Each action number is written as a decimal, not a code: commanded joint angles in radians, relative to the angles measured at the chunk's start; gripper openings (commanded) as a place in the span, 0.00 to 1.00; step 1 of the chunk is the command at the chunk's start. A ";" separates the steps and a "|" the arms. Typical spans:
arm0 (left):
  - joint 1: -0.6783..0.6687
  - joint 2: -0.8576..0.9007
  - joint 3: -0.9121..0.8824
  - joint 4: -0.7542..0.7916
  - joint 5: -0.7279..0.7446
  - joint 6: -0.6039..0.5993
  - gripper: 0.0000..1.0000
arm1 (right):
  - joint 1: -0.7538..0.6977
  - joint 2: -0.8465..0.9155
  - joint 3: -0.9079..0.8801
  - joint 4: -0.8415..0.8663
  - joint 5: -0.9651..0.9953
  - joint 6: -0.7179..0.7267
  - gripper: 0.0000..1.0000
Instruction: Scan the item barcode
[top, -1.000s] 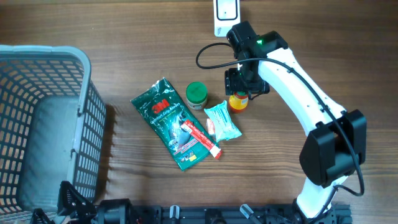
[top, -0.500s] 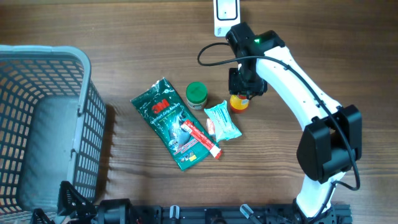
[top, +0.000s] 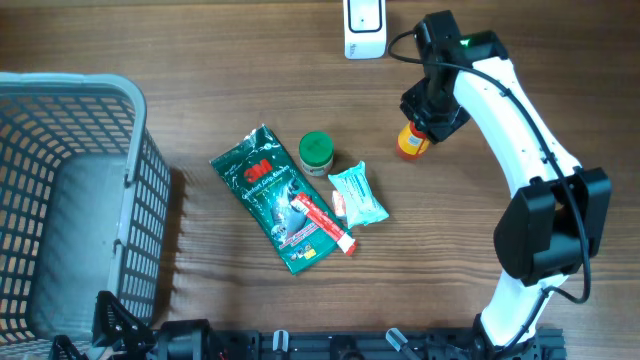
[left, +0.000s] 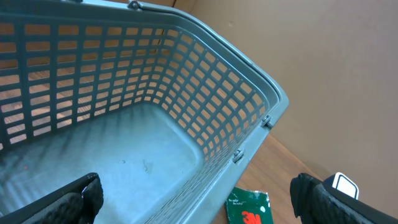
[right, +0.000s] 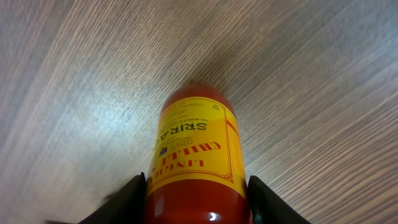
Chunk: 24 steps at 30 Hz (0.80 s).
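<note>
One red, yellow-labelled sriracha bottle

Dark brown wood-grain table; plain beige surface beyond its edge; even light.

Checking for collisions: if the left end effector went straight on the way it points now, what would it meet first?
Probably the grey basket: the open left end effector points into it, toward the floor near the far wall. Depth is unclear, so I cannot say which surface comes first.
</note>
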 joint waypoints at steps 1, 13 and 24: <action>0.003 -0.009 -0.016 -0.027 0.008 -0.007 1.00 | 0.025 -0.019 0.014 0.002 0.016 0.148 0.48; 0.003 -0.009 -0.016 -0.027 0.008 -0.007 1.00 | 0.047 -0.014 0.008 -0.005 0.066 0.240 0.56; 0.003 -0.009 -0.016 -0.027 0.009 -0.007 1.00 | 0.064 -0.002 0.009 -0.010 0.065 0.239 0.76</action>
